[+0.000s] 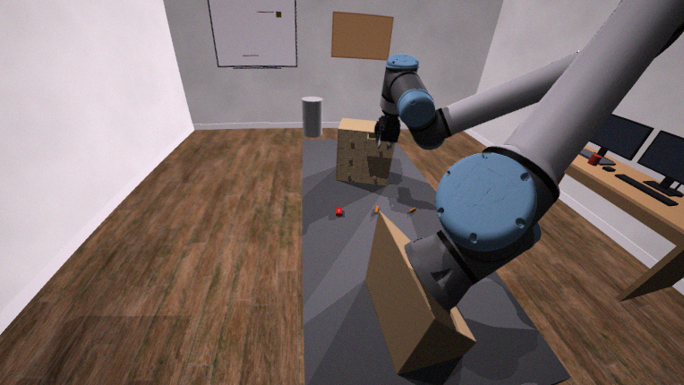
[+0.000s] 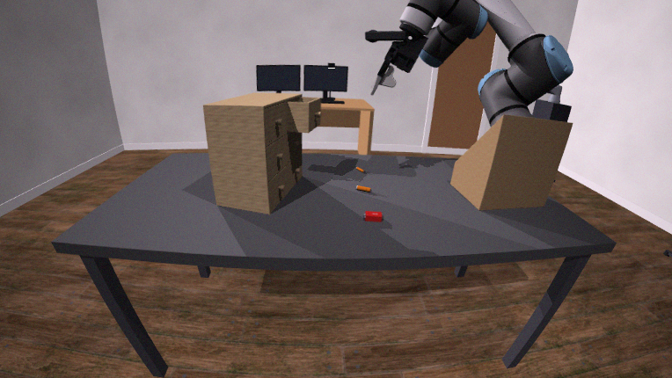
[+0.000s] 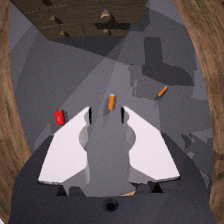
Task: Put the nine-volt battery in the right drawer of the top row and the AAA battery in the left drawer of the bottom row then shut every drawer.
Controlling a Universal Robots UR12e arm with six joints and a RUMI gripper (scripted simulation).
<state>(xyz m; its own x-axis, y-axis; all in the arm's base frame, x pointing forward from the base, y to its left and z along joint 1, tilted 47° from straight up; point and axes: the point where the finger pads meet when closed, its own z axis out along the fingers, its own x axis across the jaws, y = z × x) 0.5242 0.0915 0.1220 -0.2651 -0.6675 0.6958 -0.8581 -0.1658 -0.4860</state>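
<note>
- Clock below: top view, middle of dial on the thicker orange cell (image 1: pixel 376 209) (image 2: pixel 363 188) (image 3: pixel 111 102), which lay on the table.
- Table (image 1: pixel 329 286) (image 2: pixel 187 253) (image 3: pixel 35 90) was dark grey and matte, crossed by hard-edged shadows.
- Nine-volt (image 1: pixel 338 211) (image 2: pixel 373 216) (image 3: pixel 59 117), red, lay on its side on the table at 9 o'clock.
- AAA (image 1: pixel 412 209) (image 2: pixel 359 169) (image 3: pixel 162 91), the slimmer orange one by its looks, lay at 3, near the edge of a shadow.
- Chest (image 1: pixel 351 155) (image 2: pixel 237 155) (image 3: pixel 75 20) stood upright at 12. Its top-right drawer (image 1: pixel 371 135) (image 2: pixel 305 114) was pulled out; the others looked shut.
- Gripper (image 1: pixel 385 144) (image 2: pixel 382 89) (image 3: pixel 106 108) was above table height, jaws part-way apart, nothing between them.
- Wooden mount (image 1: pixel 397 296) (image 2: pixel 524 163) sat on the table between 5 and 6, arm rising from it.
- Floor (image 1: pixel 143 239) (image 2: pixel 376 328) (image 3: pixel 217 75) was brown planks; walls were pale grey.
- Grey bin (image 1: pixel 312 116) and whiteboard (image 1: pixel 253 36) were at 11, corkboard (image 1: pixel 362 36) at 12.
- Desk (image 1: pixel 636 203) (image 2: pixel 347 104) was at 3, carrying two monitors, keyboard (image 1: pixel 645 190) and red mug (image 1: pixel 594 158).
- Exterior view had a brown door (image 2: pixel 463 98) toward 1 o'clock from frame centre.
</note>
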